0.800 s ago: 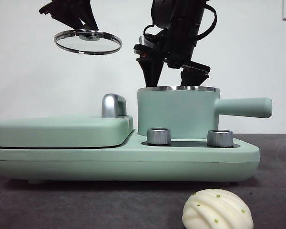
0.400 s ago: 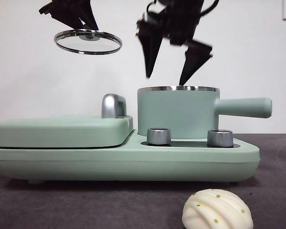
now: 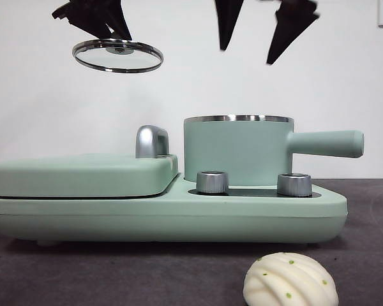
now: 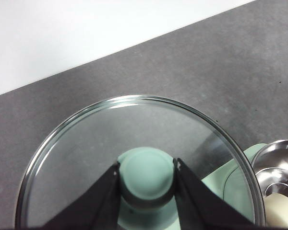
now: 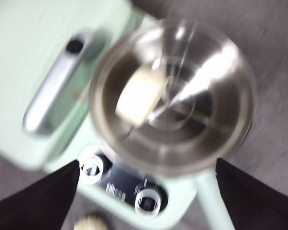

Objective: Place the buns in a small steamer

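I see one smooth bun (image 5: pixel 140 96) lying inside the steamer pot (image 3: pixel 237 152), off to one side of its steel bowl. The ridged bun (image 3: pixel 290 280) sits on the bench (image 3: pixel 115 274) in front of the cooker base (image 3: pixel 166 217). My right hand (image 3: pixel 265 29) hangs above the pot, jaws spread wide and empty. My left hand (image 4: pixel 146 175) is clamped on the knob of the glass lid (image 3: pixel 118 55), held high above the flat griddle lid (image 3: pixel 83 175).
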